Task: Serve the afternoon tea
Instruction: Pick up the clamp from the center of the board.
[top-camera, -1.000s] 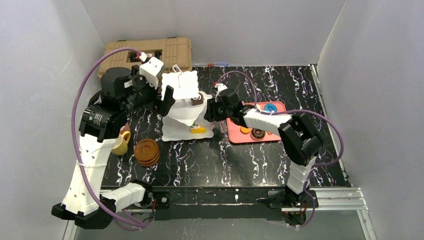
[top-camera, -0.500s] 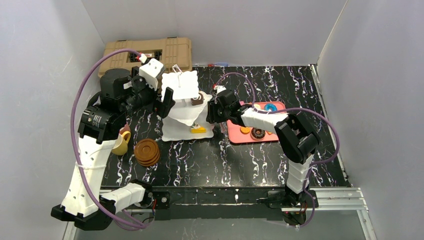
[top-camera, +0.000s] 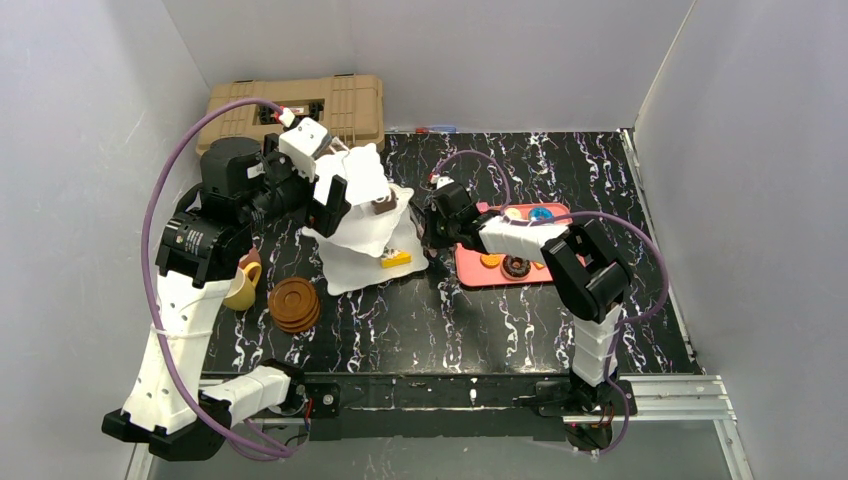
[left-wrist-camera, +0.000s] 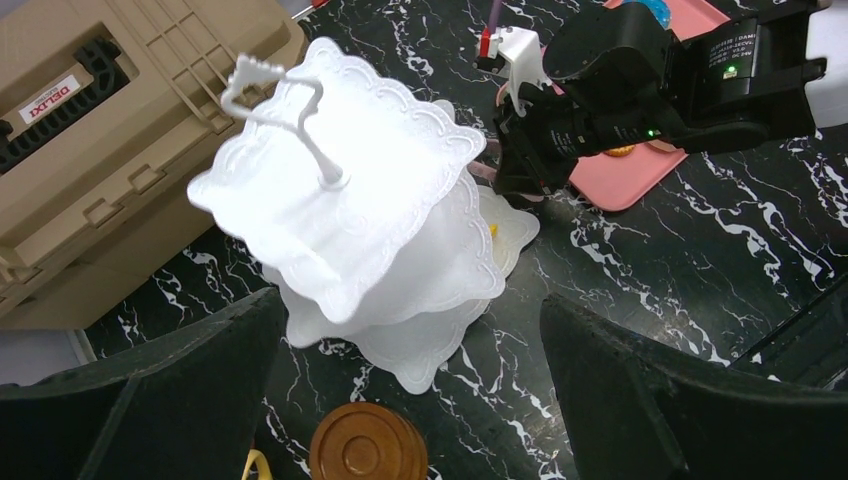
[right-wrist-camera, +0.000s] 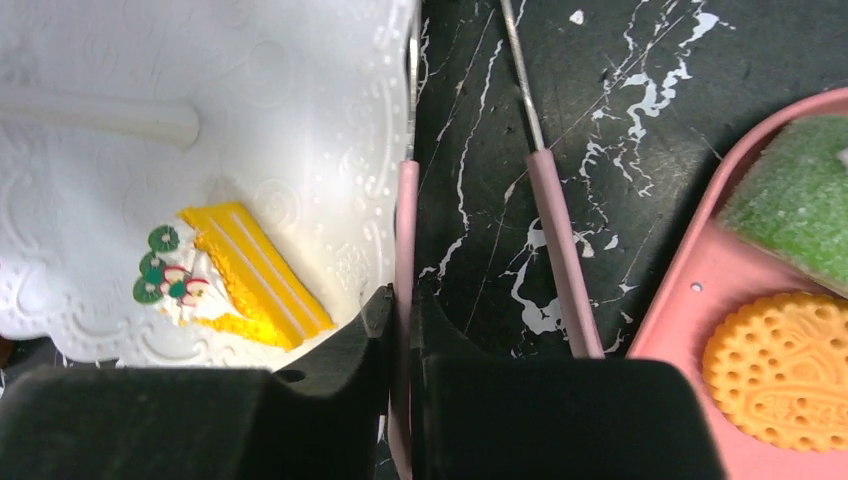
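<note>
right gripper (right-wrist-camera: 404, 305) is clamped on a pink-handled rod (right-wrist-camera: 406, 220) at the bottom plate's edge of the tilted white 3-tier stand (top-camera: 362, 215), mid-table; left gripper (top-camera: 335, 203) stands wide apart beside its upper tiers

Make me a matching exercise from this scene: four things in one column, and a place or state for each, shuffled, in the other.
Things:
1. tiered stand
2. yellow cake slice
3. brown saucers
4. right hand

Places or states:
A. stacked on the table
B. closed on a pink handle
C. tilted
D. lying on the stand's lowest plate

Pairs: 1-C, 2-D, 3-A, 4-B
</note>
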